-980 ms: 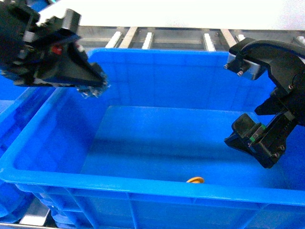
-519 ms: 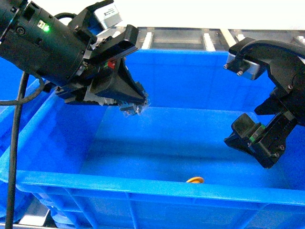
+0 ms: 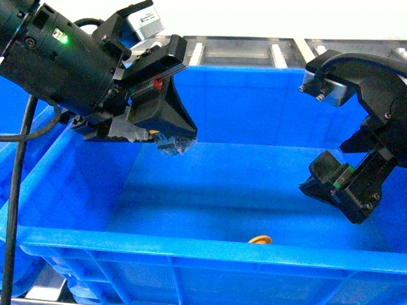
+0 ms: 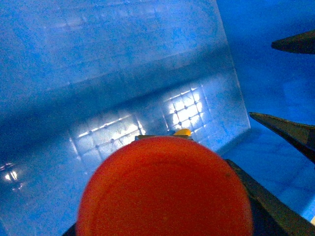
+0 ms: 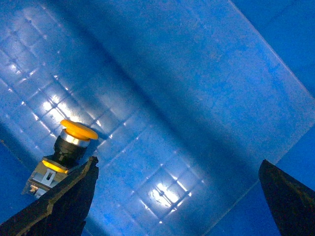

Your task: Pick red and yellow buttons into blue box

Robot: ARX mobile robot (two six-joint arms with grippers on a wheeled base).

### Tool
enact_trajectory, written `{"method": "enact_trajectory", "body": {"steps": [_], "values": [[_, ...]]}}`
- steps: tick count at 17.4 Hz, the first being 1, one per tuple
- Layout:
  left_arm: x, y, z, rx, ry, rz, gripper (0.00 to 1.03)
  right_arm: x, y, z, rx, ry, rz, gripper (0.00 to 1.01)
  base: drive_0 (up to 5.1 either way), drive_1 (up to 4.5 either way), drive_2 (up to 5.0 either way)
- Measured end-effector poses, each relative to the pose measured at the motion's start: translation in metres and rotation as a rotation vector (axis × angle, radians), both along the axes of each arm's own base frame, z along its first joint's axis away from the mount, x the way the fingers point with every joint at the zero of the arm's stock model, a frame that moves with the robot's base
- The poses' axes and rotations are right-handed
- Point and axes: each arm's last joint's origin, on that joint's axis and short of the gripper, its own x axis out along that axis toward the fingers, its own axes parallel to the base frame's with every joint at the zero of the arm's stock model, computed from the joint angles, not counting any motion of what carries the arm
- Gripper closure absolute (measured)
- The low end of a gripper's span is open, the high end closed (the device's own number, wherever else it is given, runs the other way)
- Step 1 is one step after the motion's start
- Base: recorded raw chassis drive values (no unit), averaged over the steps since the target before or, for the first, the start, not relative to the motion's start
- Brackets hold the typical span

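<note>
1. Yellow button (image 5: 69, 147) lies on the floor of the blue box (image 3: 210, 254), at the lower middle of the head view: that half looks done.
2. Red button (image 4: 165, 189) is being let go by the left pincer (image 3: 175, 143), over the box's upper left.
3. Right pincer (image 3: 340, 190) hangs released inside the box at the right; dropping the red button remains.

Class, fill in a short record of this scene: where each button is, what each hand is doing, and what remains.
Yellow button: on the floor of the blue box
Red button: being released from the left hand, above the box interior
Right hand: open, empty, inside the box
Remaining: finish releasing the red button
</note>
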Motion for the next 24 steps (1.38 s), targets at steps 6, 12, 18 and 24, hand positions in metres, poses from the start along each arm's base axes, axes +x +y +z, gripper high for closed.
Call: {"method": "enact_trajectory", "body": {"steps": [6,12,18,24], "values": [[0.0,0.0,0.0,0.0,0.0,0.0,0.04,0.0,0.0,0.0,0.0,0.0,0.0,0.03,0.0,0.0,0.0],[0.0,-0.0001,0.0,0.0,0.0,0.0,0.05,0.0,0.0,0.0,0.0,0.0,0.0,0.03,0.0,0.0,0.0],[0.0,-0.0001,0.0,0.0,0.0,0.0,0.05,0.0,0.0,0.0,0.0,0.0,0.0,0.03,0.0,0.0,0.0],[0.0,-0.0001,0.0,0.0,0.0,0.0,0.05,0.0,0.0,0.0,0.0,0.0,0.0,0.03,0.0,0.0,0.0]]}}
